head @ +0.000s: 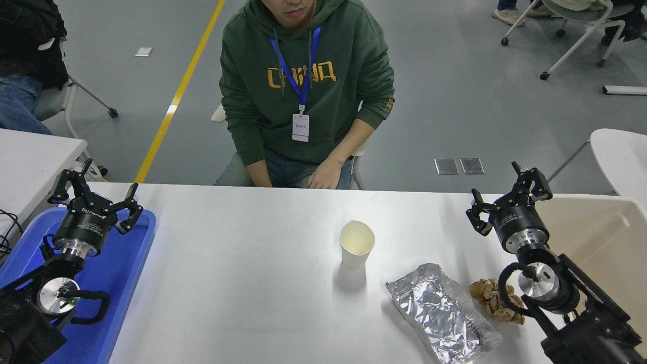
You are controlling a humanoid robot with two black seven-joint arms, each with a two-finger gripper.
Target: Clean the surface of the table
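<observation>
Nearest us on the worktop [242, 283]: a crumpled foil wrapper [442, 313] at lower right, with a brownish crumpled scrap [488, 298] just beside it, partly behind the right arm. Further in, a paper cup [357, 244] stands upright near mid-worktop, looks empty, well apart from the foil. The worktop itself spans most of the view, white and otherwise bare. Our right pincer [505, 194] hovers above the far right of the worktop, fingers apart, holding nothing, next to a beige bin [606, 237] at the right edge. Our left pincer [98, 194] is parked over a blue tray [126, 273] at lower left, fingers also apart. At the far side a person sits with hands [323, 178] in lap. We judge nothing is cleared yet: three items to go, bin likely the drop point. Risks: the foil lies flat and slick, so a shallow pinch may slide off or just push it; the scrap could crumble and scatter; the cup is light and could tip or crush if we clip it or squeeze hard. The right arm partly hides the scrap, so aim there is weaker.
</observation>
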